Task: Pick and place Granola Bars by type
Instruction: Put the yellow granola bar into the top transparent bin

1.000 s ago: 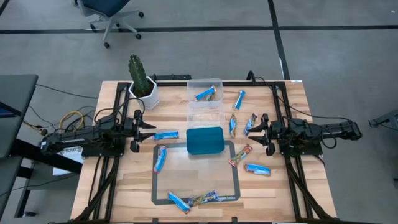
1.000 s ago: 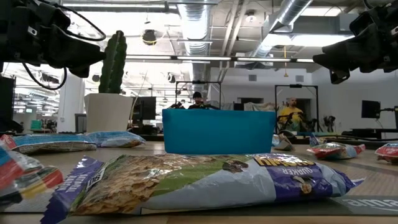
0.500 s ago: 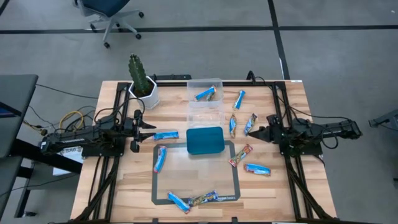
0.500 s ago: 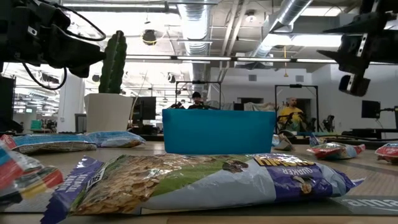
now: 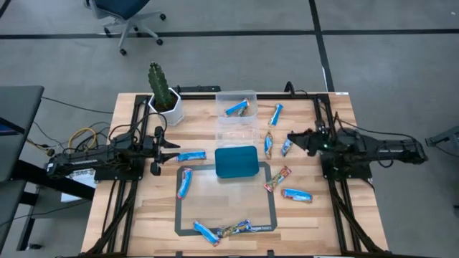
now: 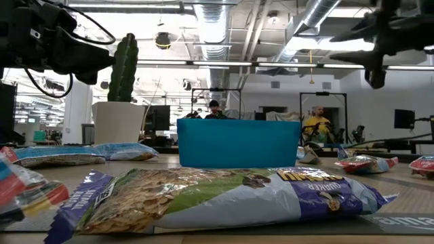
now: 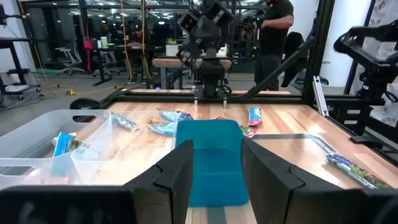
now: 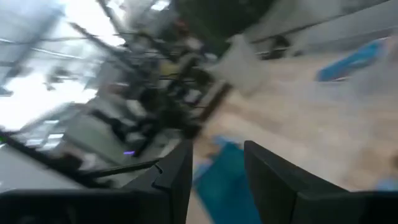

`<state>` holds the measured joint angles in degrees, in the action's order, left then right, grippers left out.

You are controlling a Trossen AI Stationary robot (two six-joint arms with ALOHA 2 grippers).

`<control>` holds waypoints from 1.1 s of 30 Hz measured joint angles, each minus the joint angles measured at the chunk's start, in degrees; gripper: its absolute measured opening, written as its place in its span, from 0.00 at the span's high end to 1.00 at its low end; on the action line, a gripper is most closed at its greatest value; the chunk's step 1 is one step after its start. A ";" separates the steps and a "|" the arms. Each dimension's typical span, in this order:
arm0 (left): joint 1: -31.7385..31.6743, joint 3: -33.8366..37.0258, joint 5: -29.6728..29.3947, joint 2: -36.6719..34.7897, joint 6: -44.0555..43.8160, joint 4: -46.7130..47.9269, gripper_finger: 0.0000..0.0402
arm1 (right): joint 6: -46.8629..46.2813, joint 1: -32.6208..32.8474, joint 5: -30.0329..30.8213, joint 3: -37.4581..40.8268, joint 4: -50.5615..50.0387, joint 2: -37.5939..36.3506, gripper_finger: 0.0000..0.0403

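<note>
Right wrist view smeared throughout; only a blue bar point(image 8: 351, 60) and a teal patch make out. Low view: front bar point(image 6: 230, 196) hides the table behind; a bar point(image 6: 24, 193) is cut off at the frame edge. Wrapper print unreadable from above.

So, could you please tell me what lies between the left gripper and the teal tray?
In the high view, one blue-wrapped granola bar lies on the wood between the left gripper and the teal tray.
</note>
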<state>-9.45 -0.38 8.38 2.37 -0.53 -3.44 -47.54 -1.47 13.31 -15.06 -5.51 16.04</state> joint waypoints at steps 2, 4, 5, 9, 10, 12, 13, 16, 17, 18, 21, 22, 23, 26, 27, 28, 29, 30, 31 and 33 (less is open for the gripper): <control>-0.01 0.00 0.02 0.00 -0.05 0.00 0.69 | 0.03 -2.04 0.88 -3.87 -4.77 5.17 0.68; -0.01 0.00 0.00 0.00 0.26 0.00 0.69 | 0.18 -4.33 2.14 -8.30 -8.81 11.25 0.69; 0.00 0.00 0.02 0.00 0.51 0.00 0.69 | 1.12 -5.56 2.39 -10.59 -10.44 14.57 0.69; -0.01 0.00 0.02 0.00 0.05 0.00 0.69 | 5.20 -10.48 2.12 -18.53 -15.62 26.70 0.69; 0.00 0.00 0.02 0.00 -0.08 0.00 0.69 | 5.57 -11.56 1.95 -20.24 -16.59 29.40 0.69; 0.01 0.00 0.03 0.00 -0.08 0.00 0.69 | 5.58 -13.39 1.82 -23.57 -18.07 34.34 0.68; 0.00 0.00 0.02 0.00 -0.02 0.00 0.69 | 5.60 -14.14 1.80 -25.00 -18.90 36.57 0.68; 0.01 0.00 -0.05 0.00 0.51 0.00 0.69 | 7.10 -16.34 1.81 -28.53 -21.09 42.49 0.66; -0.01 0.00 -0.07 0.00 0.48 0.00 0.69 | 8.21 -17.07 1.82 -29.56 -21.52 44.28 0.65; -0.01 0.00 -0.07 0.00 0.33 0.01 0.69 | 9.29 -17.72 1.82 -30.50 -21.90 45.99 0.64; -0.01 0.00 -0.09 0.00 0.10 0.02 0.69 | 11.52 -19.88 1.82 -32.82 -24.13 51.26 0.63; 0.02 0.00 -0.09 0.00 0.18 0.02 0.69 | 11.61 -20.62 1.82 -33.49 -25.18 52.97 0.62; 0.01 0.00 -0.09 0.00 0.42 0.02 0.69 | 11.57 -21.36 1.82 -34.21 -26.25 54.67 0.62; 0.02 0.00 -0.11 0.00 0.48 0.02 0.69 | 11.57 -23.31 1.83 -35.91 -28.65 59.53 0.62; 0.01 0.00 -0.11 0.00 0.22 0.02 0.69 | 11.57 -23.80 1.82 -36.35 -29.10 61.02 0.62; -0.01 0.00 -0.11 0.00 0.08 0.02 0.69 | 11.57 -24.24 1.80 -36.83 -29.24 62.42 0.62; 0.00 0.00 -0.13 0.00 0.08 0.02 0.69 | 11.55 -24.66 1.81 -37.41 -29.47 63.68 0.62; 0.02 0.00 -0.13 0.00 0.08 0.02 0.69 | 11.55 -25.05 1.81 -38.01 -29.52 64.84 0.62; 0.00 0.00 -0.13 0.00 0.13 0.02 0.69 | 11.55 -25.51 1.80 -38.61 -29.65 65.95 0.62; -0.01 0.00 -0.15 0.00 0.34 0.02 0.69 | 11.55 -26.33 1.85 -39.68 -30.66 68.01 0.62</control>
<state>-9.45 -0.38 8.23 2.37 -0.19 -3.42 -35.99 -27.80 15.17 -54.74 -36.17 84.05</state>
